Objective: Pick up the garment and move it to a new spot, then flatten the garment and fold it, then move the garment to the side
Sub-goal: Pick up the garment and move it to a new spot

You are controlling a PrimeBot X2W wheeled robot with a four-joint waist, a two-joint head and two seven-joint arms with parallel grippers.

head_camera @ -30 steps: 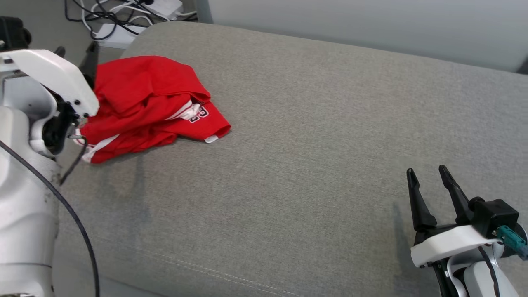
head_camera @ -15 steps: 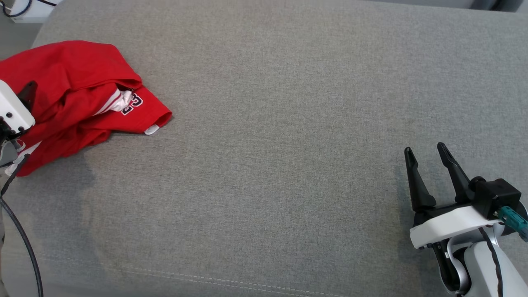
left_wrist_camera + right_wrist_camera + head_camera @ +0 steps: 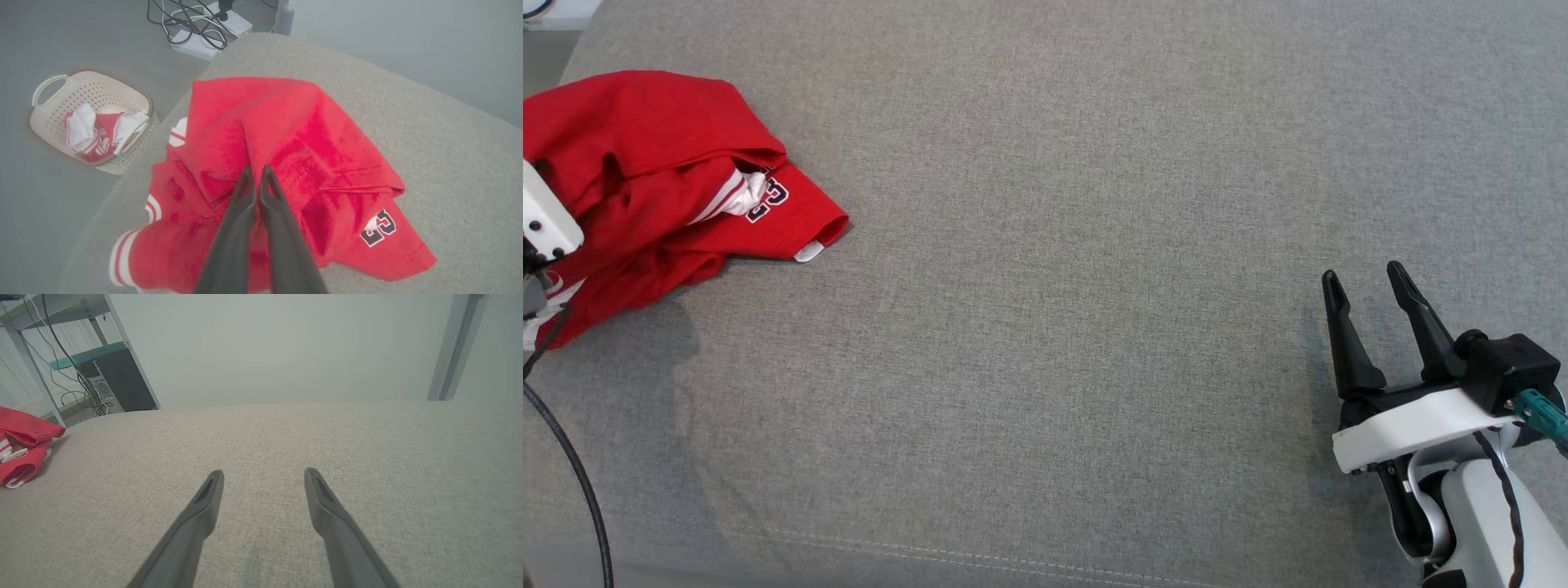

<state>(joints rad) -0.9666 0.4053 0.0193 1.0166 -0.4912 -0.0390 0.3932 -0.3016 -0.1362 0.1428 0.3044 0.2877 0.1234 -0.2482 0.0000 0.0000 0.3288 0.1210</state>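
At the far left end of a grey cushion [image 3: 1094, 245], a crumpled red garment [image 3: 645, 155] is lying in a heap while the left gripper [image 3: 256, 170] is holding its jaws closed at a crease; whether cloth is pinched is unclear. The right gripper [image 3: 1365, 276] is hovering open, well apart. The pick-up appears to be in hand; next comes a firm lift toward the cushion's bare middle.

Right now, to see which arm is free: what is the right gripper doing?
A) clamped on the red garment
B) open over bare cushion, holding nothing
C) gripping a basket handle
B: the right gripper has its fingers apart with bare cushion between them, and the garment lies far off to its left.
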